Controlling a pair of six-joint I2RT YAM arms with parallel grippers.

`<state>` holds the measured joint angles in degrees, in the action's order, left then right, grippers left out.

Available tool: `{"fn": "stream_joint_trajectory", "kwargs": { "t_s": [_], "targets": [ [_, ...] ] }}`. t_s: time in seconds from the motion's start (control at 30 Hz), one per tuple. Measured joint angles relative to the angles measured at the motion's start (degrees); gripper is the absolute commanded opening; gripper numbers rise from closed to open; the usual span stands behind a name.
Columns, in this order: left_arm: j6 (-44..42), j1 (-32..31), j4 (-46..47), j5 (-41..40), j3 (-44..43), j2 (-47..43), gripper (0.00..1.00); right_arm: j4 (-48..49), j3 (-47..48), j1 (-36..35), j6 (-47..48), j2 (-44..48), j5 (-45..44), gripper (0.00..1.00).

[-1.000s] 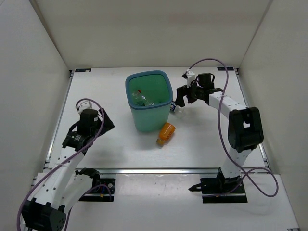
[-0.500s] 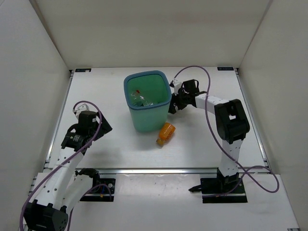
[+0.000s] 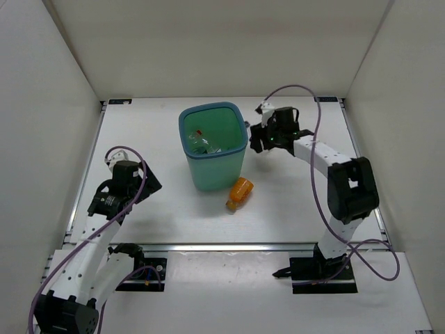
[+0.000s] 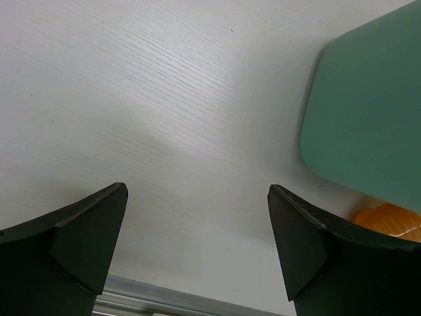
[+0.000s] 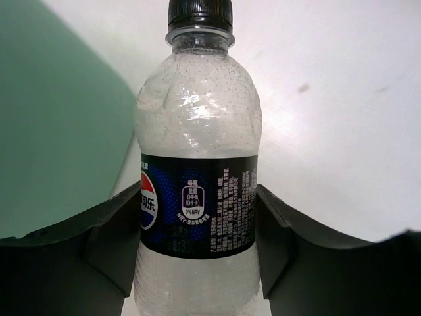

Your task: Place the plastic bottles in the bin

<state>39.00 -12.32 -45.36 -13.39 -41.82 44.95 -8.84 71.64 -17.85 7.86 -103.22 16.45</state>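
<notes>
Jaws of the right gripper [image 3: 259, 141] are closed on the clear bottle [image 5: 197, 197], with one finger pressed against each side of its dark blue label. In the right wrist view this bottle has a black cap and points cap-first away from the camera, above the white table [image 5: 329, 99]. The teal wall of the bin [image 5: 52, 131] is just beside it on the left. In the top view the right gripper sits just beside the right-hand rim of the bin; the held bottle itself cannot be made out there. The bin stands upright near the middle of the table, and other bottles [image 3: 203, 144] lie at its bottom, with a spot of red showing among them. An orange bottle [image 3: 240, 193] lies on its side on the table, close against the near right corner of the bin's base. The left gripper [image 3: 147, 179] is well apart from the bin on the left side, low over the table, jaws spread wide with nothing between them. Its wrist view shows bare tabletop between the fingers, the bin wall at upper right and the orange bottle at the right edge.
</notes>
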Motion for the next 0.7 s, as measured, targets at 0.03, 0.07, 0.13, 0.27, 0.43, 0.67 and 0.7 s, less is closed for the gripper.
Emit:
{"fn": "stream_joint_trajectory", "kwargs": {
  "t_s": [0.03, 0.07, 0.13, 0.27, 0.43, 0.67, 0.7],
  "targets": [
    [0.0, 0.0, 0.1, 0.2, 0.0, 0.2, 0.99, -0.2, 0.5, 0.8, -0.7, 2.4, -0.1, 0.43],
    [0.0, 0.0, 0.3, 0.4, 0.0, 0.4, 0.99, -0.2, 1.1, 1.7, -1.4, 4.8, -0.2, 0.43],
    [0.0, 0.0, 0.9, 0.9, 0.0, 1.1, 0.99, -0.1, 2.8, 3.2, -2.7, 9.5, 0.0, 0.43],
    [0.0, 0.2, 2.2, 1.9, 0.1, 2.5, 0.99, 1.7, 7.4, 3.2, -3.7, 17.6, -0.6, 0.44],
    [-0.3, 0.3, 3.7, 2.4, 0.1, 3.8, 0.99, 5.7, 12.5, -8.0, -2.8, 20.4, 0.1, 0.45],
    [-2.5, -0.2, 3.9, 3.9, 0.1, 3.9, 0.98, 8.5, 12.3, -17.3, -4.7, 15.1, 4.6, 0.67],
    [-3.2, -0.6, 3.9, 4.4, 0.2, 3.4, 0.98, 8.4, 11.8, -17.4, -5.2, 14.5, 4.9, 0.72]
  ]
}}
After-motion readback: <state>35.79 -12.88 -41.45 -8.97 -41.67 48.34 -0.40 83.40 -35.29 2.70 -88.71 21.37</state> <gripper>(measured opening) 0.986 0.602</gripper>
